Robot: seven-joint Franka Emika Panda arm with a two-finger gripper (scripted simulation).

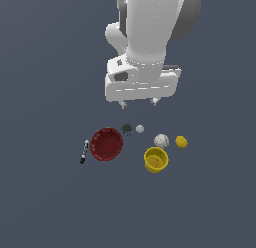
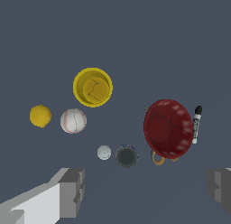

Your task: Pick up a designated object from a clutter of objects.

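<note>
The white, smooth-shelled arm (image 1: 150, 27) is seen filling the upper part of the exterior view, its boxy wrist block hanging above the clutter. The jaws (image 1: 138, 104) are held wide apart with nothing between them; in the wrist view two blocky grey fingers (image 2: 72, 191) are seen at the opposite edges, well clear of every item. The flat, matte blue-grey bench (image 1: 45, 202) is seen beneath everything.

The red bowl (image 1: 107, 143) is the largest item: round, glossy and deep, standing mouth-up, with a small orange ring (image 2: 158, 158) showing at its rim in the wrist view. The yellow cup (image 1: 156, 159) comes next, a smooth open cylinder shown mouth-up. The white baseball (image 1: 161, 140), marked with fine red seams, is set just beside the cup, and the dimpled yellow lemon (image 1: 181, 141) is placed near the baseball, on the exterior view's right. The slim black marker (image 1: 84, 152), with a white barrel band, is laid just beside the bowl on the exterior view's left.

The designated tin (image 1: 127, 128), squat and round with a dark grey-green face and a pale bluish rim, is found on the bench between the bowl and the small white ball (image 1: 140, 128), below the open jaws and untouched.
</note>
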